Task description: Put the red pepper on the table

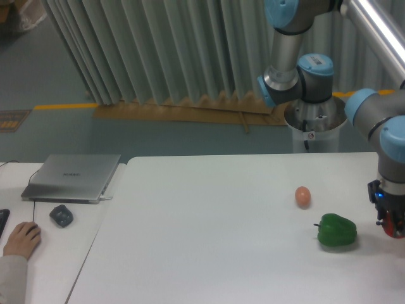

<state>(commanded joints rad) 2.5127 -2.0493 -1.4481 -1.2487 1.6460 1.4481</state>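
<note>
While HUAWEI is legible on the laptop, the gripper [393,223] pinches the red pepper [398,228] above the table [209,240].

Lab, robot arm [297,63], laptop [73,177] desk
</note>
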